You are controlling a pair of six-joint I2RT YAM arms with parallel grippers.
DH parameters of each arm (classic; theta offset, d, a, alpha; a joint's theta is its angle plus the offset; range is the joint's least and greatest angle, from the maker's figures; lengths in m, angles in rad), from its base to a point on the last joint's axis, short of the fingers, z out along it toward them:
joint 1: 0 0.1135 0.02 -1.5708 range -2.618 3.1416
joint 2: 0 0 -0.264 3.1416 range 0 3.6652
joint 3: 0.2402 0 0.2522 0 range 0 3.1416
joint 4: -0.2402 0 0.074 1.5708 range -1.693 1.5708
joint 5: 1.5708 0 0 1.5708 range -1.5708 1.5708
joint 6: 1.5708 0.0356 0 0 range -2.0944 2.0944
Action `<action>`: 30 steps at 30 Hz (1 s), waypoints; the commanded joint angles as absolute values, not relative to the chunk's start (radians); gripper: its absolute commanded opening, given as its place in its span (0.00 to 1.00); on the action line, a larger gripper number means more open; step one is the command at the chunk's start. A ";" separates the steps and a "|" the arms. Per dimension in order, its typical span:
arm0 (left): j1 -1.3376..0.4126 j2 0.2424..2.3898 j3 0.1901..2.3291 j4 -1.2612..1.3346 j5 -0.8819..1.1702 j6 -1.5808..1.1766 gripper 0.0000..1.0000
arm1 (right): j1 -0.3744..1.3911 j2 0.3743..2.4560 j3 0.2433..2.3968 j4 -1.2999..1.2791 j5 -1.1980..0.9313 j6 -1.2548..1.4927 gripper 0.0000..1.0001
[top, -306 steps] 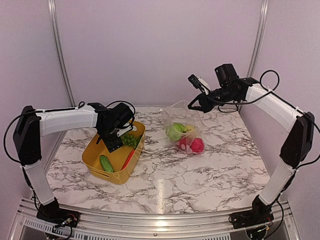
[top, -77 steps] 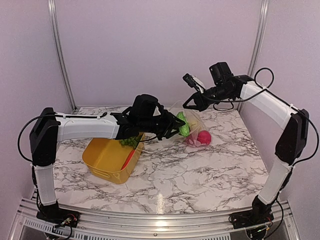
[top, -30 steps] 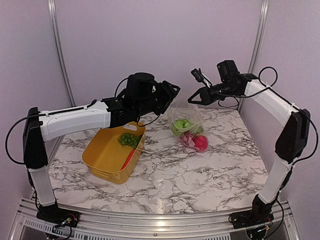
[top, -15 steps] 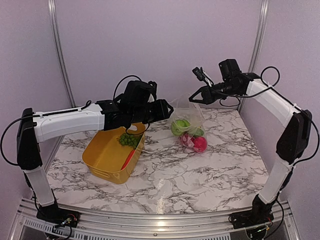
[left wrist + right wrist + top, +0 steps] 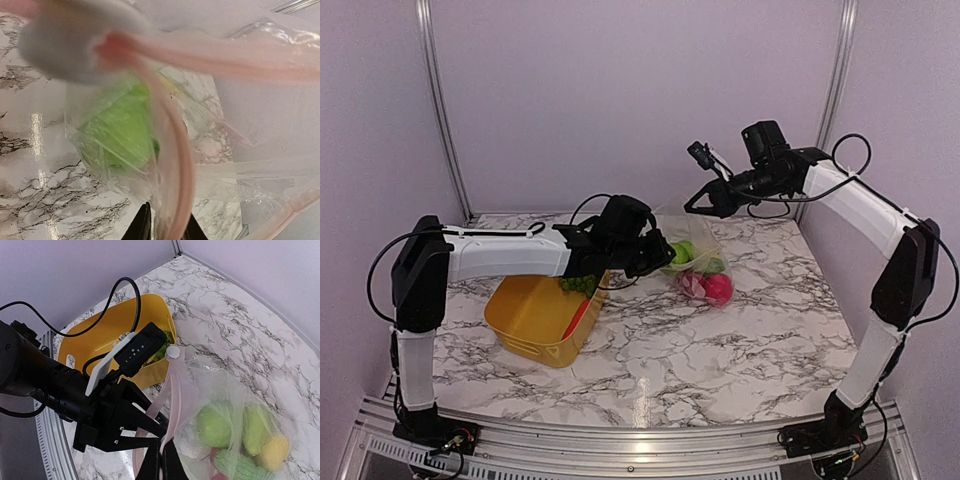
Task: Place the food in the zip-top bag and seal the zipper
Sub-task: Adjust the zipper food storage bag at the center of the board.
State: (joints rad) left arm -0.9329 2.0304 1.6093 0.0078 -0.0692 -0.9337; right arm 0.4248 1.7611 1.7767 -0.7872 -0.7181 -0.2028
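The clear zip-top bag (image 5: 708, 262) hangs over the marble with green food (image 5: 682, 251) and a red piece (image 5: 716, 290) inside. My right gripper (image 5: 690, 209) is raised above the bag, shut on one end of the pink zipper (image 5: 171, 392), just below my fingers (image 5: 161, 462). My left gripper (image 5: 656, 258) is at the bag's left side. Its jaws are closing on the pink zipper strip (image 5: 176, 155), which runs between them (image 5: 165, 222). A white slider (image 5: 173, 351) sits on the strip. Green grapes (image 5: 578, 284) and a red piece (image 5: 577, 318) lie in the yellow bin.
The yellow bin (image 5: 525, 320) stands left of the bag, under my left forearm. In the right wrist view the bin (image 5: 95, 335) sits behind my left wrist's black body (image 5: 100, 415). Walls with metal rails close in the back and both sides of the marble table (image 5: 720, 350).
My left gripper came up and over from above the bin to the bag's mouth and is closing on the pink strip. My right gripper shifted slightly left, still holding the bag up.
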 commanded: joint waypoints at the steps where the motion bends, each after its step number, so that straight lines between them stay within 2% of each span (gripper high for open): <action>1: -0.927 2.015 1.641 0.002 -0.087 -0.965 0.12 | 0.437 1.735 1.784 -0.800 -0.648 -0.232 0.00; 3: -0.927 1.982 1.629 0.002 -0.129 -0.955 0.00 | 0.437 1.731 1.786 -0.812 -0.589 -0.243 0.00; 6: -0.936 1.900 1.610 0.011 -0.181 -0.942 0.00 | 0.437 1.729 1.808 -0.835 -0.465 -0.266 0.00; 7: -0.944 1.877 1.612 0.013 -0.206 -0.931 0.00 | 0.437 1.729 1.818 -0.848 -0.441 -0.277 0.03; 8: -0.955 1.860 1.613 0.016 -0.226 -0.918 0.00 | 0.437 1.732 1.830 -0.864 -0.428 -0.286 0.14; 10: -0.959 1.846 1.621 0.015 -0.236 -0.912 0.00 | 0.437 1.724 1.839 -0.880 -0.438 -0.293 0.27; 13: -0.959 1.855 1.640 0.003 -0.225 -0.912 0.00 | 0.437 1.708 1.836 -0.879 -0.455 -0.280 0.30; 16: -0.959 1.868 1.642 0.003 -0.217 -0.921 0.00 | 0.437 1.700 1.847 -0.892 -0.468 -0.275 0.27; 17: -0.959 1.873 1.643 0.007 -0.211 -0.924 0.00 | 0.437 1.692 1.845 -0.889 -0.469 -0.274 0.24; 20: -0.959 1.882 1.640 0.014 -0.201 -0.938 0.00 | 0.437 1.666 1.833 -0.875 -0.451 -0.270 0.04; 21: -0.959 1.882 1.636 0.017 -0.200 -0.940 0.00 | 0.436 1.660 1.832 -0.874 -0.441 -0.271 0.00; 23: -0.959 1.882 1.634 0.022 -0.194 -0.938 0.00 | 0.436 1.650 1.833 -0.870 -0.428 -0.279 0.00; 24: -0.960 1.881 1.635 0.026 -0.185 -0.930 0.04 | 0.436 1.645 1.834 -0.865 -0.413 -0.285 0.00; 25: -0.959 1.878 1.637 0.031 -0.169 -0.911 0.13 | 0.436 1.641 1.837 -0.858 -0.390 -0.291 0.00; 30: -0.959 1.810 1.624 0.015 -0.169 -0.729 0.41 | 0.437 1.648 1.842 -0.844 -0.328 -0.314 0.00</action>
State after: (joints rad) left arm -0.9596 1.8732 1.6279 0.0120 -0.1658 -0.8761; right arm 0.4339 1.6573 1.8038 -0.8642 -0.3916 -0.2886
